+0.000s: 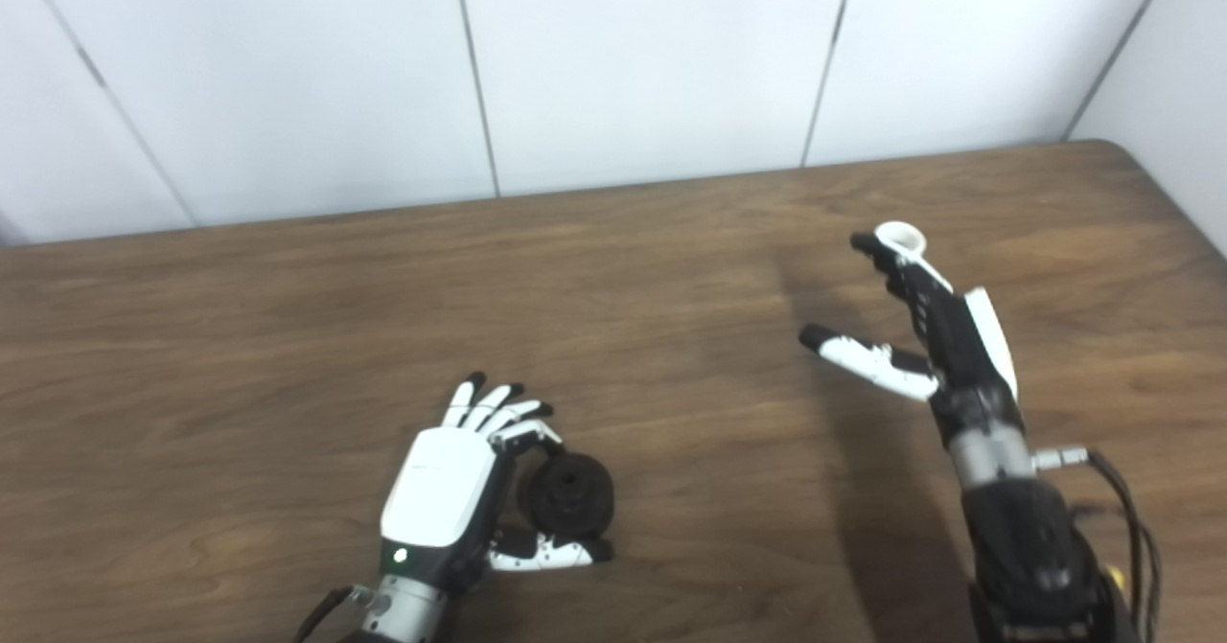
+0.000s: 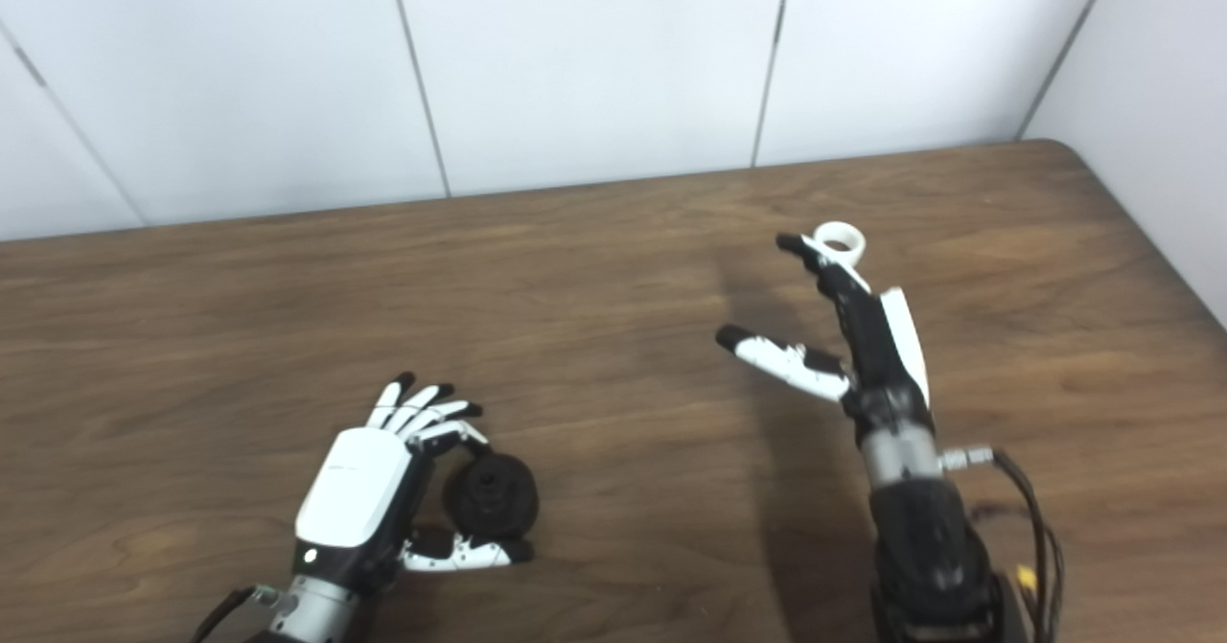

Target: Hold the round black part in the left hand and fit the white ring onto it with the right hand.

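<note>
The round black part (image 1: pixel 567 497) rests on the wooden table (image 1: pixel 288 336) near the front, beside my left hand (image 1: pixel 451 490). The thumb lies under the part's near side and one bent finger reaches over its far side. The other fingers stretch out apart, so the hand is open around the part rather than clenched on it. The white ring (image 1: pixel 901 237) lies flat on the table at the right. My right hand (image 1: pixel 920 327) is open, thumb spread to the left. Its fingertips (image 1: pixel 868 242) reach the ring's left rim; whether they touch it is unclear.
White wall panels (image 1: pixel 652 58) stand behind the table's far edge. The table's right edge (image 1: pixel 1189 212) runs well to the right of the ring. Cables (image 1: pixel 1131 518) hang off the right forearm.
</note>
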You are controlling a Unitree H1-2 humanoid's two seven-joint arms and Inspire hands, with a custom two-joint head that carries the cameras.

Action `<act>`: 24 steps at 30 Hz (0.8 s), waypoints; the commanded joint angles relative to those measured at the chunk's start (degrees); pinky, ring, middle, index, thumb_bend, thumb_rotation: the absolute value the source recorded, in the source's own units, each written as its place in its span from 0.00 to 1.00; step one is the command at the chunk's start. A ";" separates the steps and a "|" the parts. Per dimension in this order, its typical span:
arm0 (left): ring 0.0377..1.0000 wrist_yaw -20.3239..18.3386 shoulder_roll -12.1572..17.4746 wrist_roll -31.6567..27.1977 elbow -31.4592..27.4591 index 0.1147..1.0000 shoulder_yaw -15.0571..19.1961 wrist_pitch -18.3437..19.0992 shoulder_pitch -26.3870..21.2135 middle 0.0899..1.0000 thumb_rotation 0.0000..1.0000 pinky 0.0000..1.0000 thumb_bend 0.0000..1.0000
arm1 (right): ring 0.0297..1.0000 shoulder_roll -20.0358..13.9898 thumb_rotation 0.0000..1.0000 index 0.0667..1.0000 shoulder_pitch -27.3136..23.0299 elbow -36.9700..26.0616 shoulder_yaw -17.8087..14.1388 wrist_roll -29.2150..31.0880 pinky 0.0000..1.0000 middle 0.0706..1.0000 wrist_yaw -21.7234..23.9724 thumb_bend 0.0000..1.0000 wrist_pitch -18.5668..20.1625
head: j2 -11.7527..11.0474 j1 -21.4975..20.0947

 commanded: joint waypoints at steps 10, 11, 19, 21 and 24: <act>0.88 -1.17 1.92 -0.35 0.99 0.42 1.42 -1.35 1.41 0.76 0.05 1.00 0.52 | 0.92 -9.45 0.26 0.72 -10.56 4.83 1.01 -9.38 0.91 0.89 1.83 0.84 3.64 | -1.29 -5.87; 0.88 -1.27 2.02 -0.39 0.92 0.42 1.57 -1.47 1.47 0.76 0.05 1.00 0.52 | 0.92 -10.14 0.25 0.71 -11.44 6.16 1.17 -9.78 0.92 0.89 1.78 0.84 3.33 | -1.50 -6.53; 0.86 -2.09 1.99 -1.15 -0.05 0.42 2.45 -1.89 2.11 0.74 0.05 1.00 0.52 | 0.95 -14.87 0.22 0.71 -18.55 17.13 2.52 -12.47 0.96 0.91 2.80 0.85 4.36 | -2.20 -7.91; 0.86 -2.45 2.01 -1.23 -0.34 0.42 2.53 -1.73 2.27 0.74 0.05 1.00 0.52 | 0.97 -15.44 0.21 0.71 -19.76 19.39 2.47 -11.99 0.99 0.92 3.29 0.85 4.62 | -2.32 -8.07; 0.86 -2.76 2.03 -1.24 -0.68 0.42 2.71 -1.71 2.55 0.74 0.05 1.00 0.52 | 1.00 -16.47 0.20 0.71 -21.77 22.97 2.93 -11.91 1.00 0.94 4.26 0.86 5.45 | -2.51 -8.44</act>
